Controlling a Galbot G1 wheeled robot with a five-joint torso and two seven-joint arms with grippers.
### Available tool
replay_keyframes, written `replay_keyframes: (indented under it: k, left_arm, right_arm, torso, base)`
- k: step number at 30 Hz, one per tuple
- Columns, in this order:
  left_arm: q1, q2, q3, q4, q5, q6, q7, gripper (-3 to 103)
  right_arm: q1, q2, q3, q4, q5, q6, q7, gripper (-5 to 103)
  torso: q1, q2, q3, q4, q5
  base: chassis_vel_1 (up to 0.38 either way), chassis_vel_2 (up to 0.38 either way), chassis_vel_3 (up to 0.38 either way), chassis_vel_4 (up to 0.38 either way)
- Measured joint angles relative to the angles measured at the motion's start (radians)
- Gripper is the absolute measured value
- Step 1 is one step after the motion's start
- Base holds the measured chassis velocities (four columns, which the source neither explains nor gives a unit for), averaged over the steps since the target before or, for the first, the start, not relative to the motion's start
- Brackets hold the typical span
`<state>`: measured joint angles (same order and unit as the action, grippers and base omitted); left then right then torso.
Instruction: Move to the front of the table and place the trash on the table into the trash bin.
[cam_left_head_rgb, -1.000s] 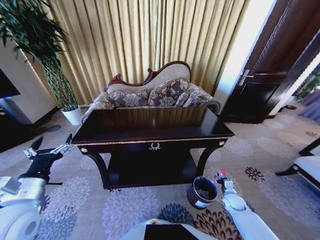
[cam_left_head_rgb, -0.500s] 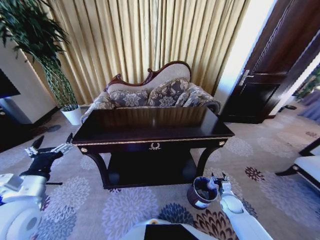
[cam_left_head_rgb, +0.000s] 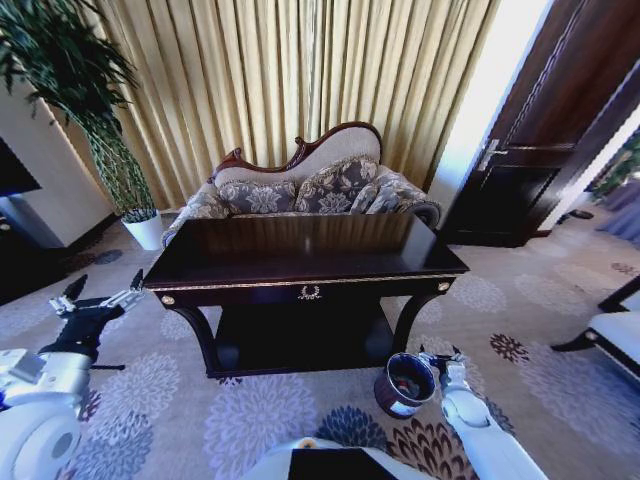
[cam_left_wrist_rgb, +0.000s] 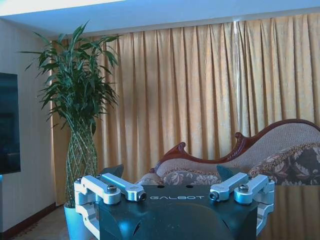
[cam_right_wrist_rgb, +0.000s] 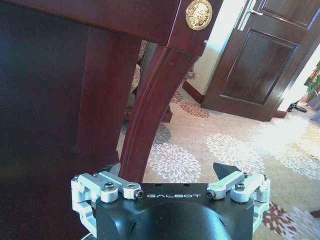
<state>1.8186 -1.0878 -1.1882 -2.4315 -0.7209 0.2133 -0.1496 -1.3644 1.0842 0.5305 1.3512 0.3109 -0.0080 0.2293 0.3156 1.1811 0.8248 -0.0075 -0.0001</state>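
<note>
Dark glossy wooden console table (cam_left_head_rgb: 300, 252) with gold edge trim stands straight ahead in the head view, in front of a patterned sofa (cam_left_head_rgb: 310, 188) and golden curtains (cam_left_head_rgb: 300, 80). Its top looks bare. By its right front leg sits the small round dark trash bin (cam_left_head_rgb: 404, 384) with a white label, on the floral carpet (cam_left_head_rgb: 240, 420); something dark and reddish lies inside, too small to make out. The right gripper (cam_left_head_rgb: 441, 358) hangs at the bin's right rim, fingers spread apart with nothing between them. The left gripper (cam_left_head_rgb: 98, 297) is held off the table's left end, fingers also spread wide and empty
</note>
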Motion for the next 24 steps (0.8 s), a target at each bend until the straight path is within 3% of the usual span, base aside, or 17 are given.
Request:
replay_keyframes:
  k: [15,24]
  left_arm:
    - [0.024,0.003,-0.034,-0.001,-0.004,-0.020,0.019,100]
    - [0.031,-0.003,-0.040,0.002,-0.028,-0.038,0.018,100]
  right_arm:
    - [-0.011,-0.012,0.003,0.101,0.069,-0.016,0.028,100]
    - [-0.129,-0.110,0.078,0.539,0.158,-0.054,0.058,100]
  torso:
    - [0.000,0.000,0.000,0.0000,0.0001]
    - [0.000,0.000,0.000,0.0002,0.0000]
  base:
    - [0.000,0.000,0.000,0.000]
    - [0.000,0.000,0.000,0.000]
